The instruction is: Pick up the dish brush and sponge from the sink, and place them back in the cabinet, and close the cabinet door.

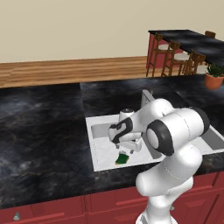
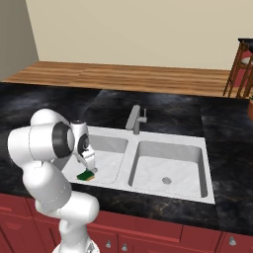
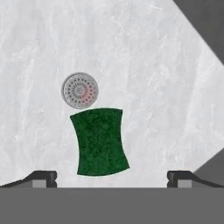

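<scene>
Dark green sponge [image 3: 100, 142] flat on the white floor of the sink [image 1: 98, 127], just beside the round drain [image 3: 79, 90], no readable lettering, gripper [image 3: 112, 177] above it, jaws spread wide, holding nothing, grey faucet [image 2: 135, 119] behind.

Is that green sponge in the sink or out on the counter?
In the sink: the sponge lies flat on the left basin's floor, beside the drain.
</scene>
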You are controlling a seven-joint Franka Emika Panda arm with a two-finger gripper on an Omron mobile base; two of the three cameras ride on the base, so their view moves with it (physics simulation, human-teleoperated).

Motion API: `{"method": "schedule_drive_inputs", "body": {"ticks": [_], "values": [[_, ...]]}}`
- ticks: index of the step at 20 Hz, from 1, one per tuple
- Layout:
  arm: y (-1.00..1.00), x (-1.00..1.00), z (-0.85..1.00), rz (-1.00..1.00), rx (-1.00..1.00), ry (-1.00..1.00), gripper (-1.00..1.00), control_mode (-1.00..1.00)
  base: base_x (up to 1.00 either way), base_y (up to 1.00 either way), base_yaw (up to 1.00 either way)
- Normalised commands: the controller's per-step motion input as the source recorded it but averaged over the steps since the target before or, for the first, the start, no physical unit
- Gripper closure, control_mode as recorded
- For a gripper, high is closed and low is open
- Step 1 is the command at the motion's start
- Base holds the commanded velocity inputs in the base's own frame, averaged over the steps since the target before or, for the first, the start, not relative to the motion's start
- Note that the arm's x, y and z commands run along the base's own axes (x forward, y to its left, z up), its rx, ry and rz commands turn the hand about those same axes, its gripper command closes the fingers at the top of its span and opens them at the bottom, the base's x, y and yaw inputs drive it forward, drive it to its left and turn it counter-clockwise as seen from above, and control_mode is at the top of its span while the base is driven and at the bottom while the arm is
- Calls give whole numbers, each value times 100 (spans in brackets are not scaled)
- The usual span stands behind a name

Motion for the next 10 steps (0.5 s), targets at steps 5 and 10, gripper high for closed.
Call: {"method": "schedule_drive_inputs", "body": {"ticks": [5,10], "values": [[3,4,-15,0,0,4,-100,-100,0,0,0],[1,4,-16,0,0,4,-100,-100,0,0,0]]}}
